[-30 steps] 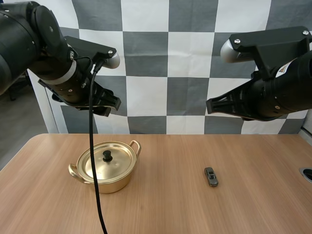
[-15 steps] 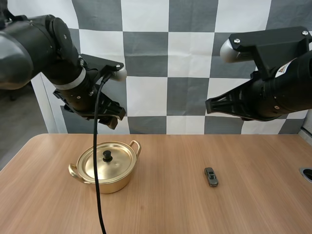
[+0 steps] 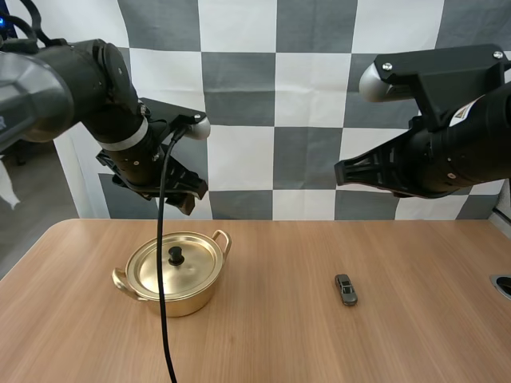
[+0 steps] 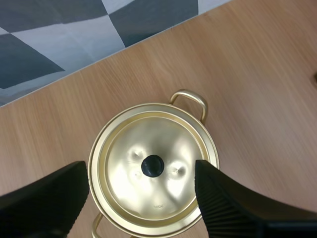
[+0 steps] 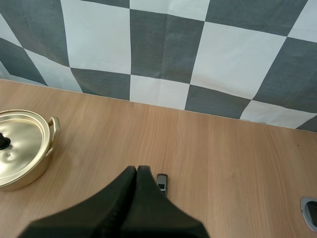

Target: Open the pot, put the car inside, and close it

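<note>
A gold pot [image 3: 174, 275] with its lid on and a black knob [image 3: 175, 254] stands on the left half of the table. Above and just behind it hangs my left gripper [image 3: 186, 197]. In the left wrist view its fingers [image 4: 225, 201] stand wide apart, and the lid knob [image 4: 152, 166] lies below between them, well clear of both. A small dark toy car [image 3: 346, 289] lies on the right half of the table. My right gripper [image 3: 342, 172] hovers high above it, shut as one wedge [image 5: 136, 170], with the car [image 5: 162, 181] just past its tip.
The wooden table [image 3: 263, 343] is bare between the pot and the car. A dark round fitting [image 3: 503, 285] sits at the table's right edge. In the right wrist view the pot [image 5: 20, 148] stands far from the car.
My left arm has swung right and slightly down, bringing its gripper closer over the pot. The right arm, pot and car have barely moved.
</note>
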